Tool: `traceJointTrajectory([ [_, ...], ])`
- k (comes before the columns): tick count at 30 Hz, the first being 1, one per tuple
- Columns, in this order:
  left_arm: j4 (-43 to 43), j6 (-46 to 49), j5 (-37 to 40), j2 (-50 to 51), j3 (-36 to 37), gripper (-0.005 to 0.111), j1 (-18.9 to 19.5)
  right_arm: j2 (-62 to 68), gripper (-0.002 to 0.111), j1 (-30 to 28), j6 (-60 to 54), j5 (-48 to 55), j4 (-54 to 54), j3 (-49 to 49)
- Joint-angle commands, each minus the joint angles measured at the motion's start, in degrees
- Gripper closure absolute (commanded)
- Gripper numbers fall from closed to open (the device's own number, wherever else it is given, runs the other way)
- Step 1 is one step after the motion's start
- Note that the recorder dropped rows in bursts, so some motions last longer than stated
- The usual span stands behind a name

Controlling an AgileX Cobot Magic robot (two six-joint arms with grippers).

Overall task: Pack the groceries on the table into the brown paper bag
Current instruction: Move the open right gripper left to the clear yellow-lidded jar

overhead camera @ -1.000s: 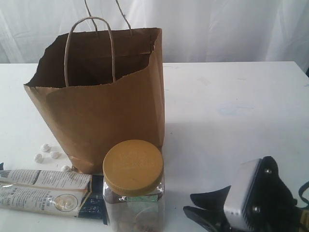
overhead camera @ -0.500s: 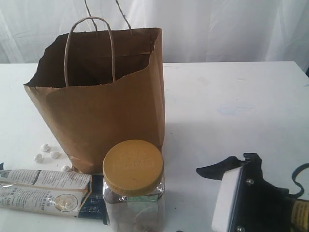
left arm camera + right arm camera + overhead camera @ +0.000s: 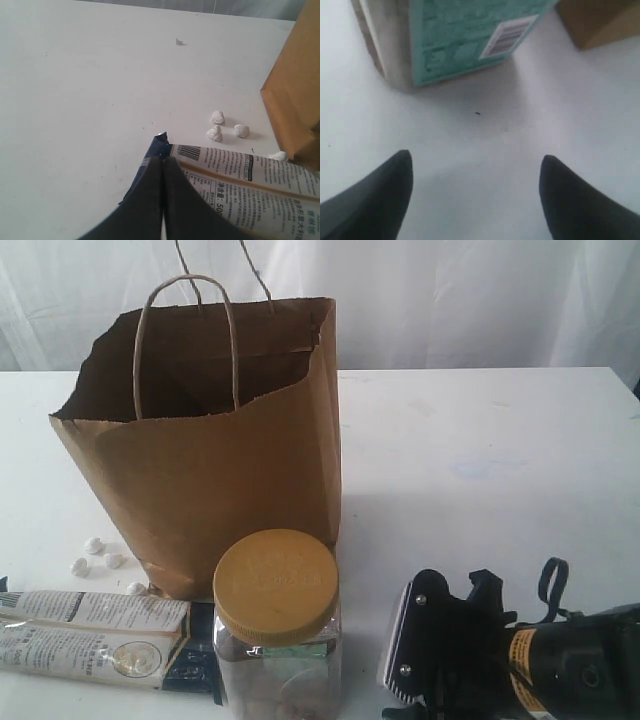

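The brown paper bag (image 3: 210, 450) stands open and upright on the table (image 3: 480, 460). Just in front of it is the clear jar with a yellow lid (image 3: 277, 585), whose teal label (image 3: 465, 35) faces my right gripper (image 3: 476, 160). That gripper is open, low over the table a short way right of the jar, with nothing between its fingers. The long white-black twin packet (image 3: 95, 635) lies flat at the front left. My left gripper (image 3: 162, 160) is shut, its tips over the packet's dark blue end (image 3: 156, 147). It is out of the exterior view.
Several small white lumps (image 3: 100, 558) lie by the bag's front left corner, between bag and packet (image 3: 250, 175). The bag's bottom corner (image 3: 600, 20) shows beyond the jar in the right wrist view. The right arm's body (image 3: 540, 660) fills the front right.
My right gripper has turned, opened its jaws and moved left and lower toward the jar. The bag, jar and packet have not moved.
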Motion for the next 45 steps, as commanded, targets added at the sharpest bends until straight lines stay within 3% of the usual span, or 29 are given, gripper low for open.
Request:
traceJointTrajectory([
  [1, -0.4, -0.5, -0.4, -0.3, 0.1, 0.107, -0.2, 0.9, 0.045, 0.0, -0.7, -0.5, -0.5, -0.5],
  [16, -0.4, -0.5, -0.4, -0.3, 0.1, 0.107, -0.2, -1.0, 0.044, 0.0, 0.5, -3.1, -0.1, -1.1],
  [18, -0.4, -0.5, -0.4, -0.3, 0.1, 0.107, -0.2, -1.0, 0.035, 0.0, 1.4, -3.5, 0.2, -1.1],
  [22, -0.4, -0.5, -0.4, -0.3, 0.1, 0.107, -0.2, -1.0, 0.003, 0.0, 1.7, -4.6, 0.6, -1.1],
  [26, -0.4, -0.5, -0.4, -0.3, 0.1, 0.107, -0.2, -1.0, 0.003, 0.0, 3.7, -5.1, 0.8, -1.1],
  [31, -0.4, -0.5, -0.4, -0.3, 0.1, 0.107, -0.2, -1.0, 0.003, 0.0, 16.7, -8.0, 0.8, -1.1],
  [38, -0.4, -0.5, -0.4, -0.3, 0.1, 0.107, -0.2, -1.0, 0.003, 0.0, 4.5, -25.3, 4.3, -1.5],
  [41, -0.4, -0.5, -0.4, -0.3, 0.1, 0.107, -0.2, -1.0, 0.003, -0.8, -3.4, -24.6, 7.5, -1.5],
  [45, -0.4, -0.5, -0.4, -0.3, 0.1, 0.107, -0.2, -1.0, 0.003, -6.3, -4.7, -26.7, 7.8, -1.5],
])
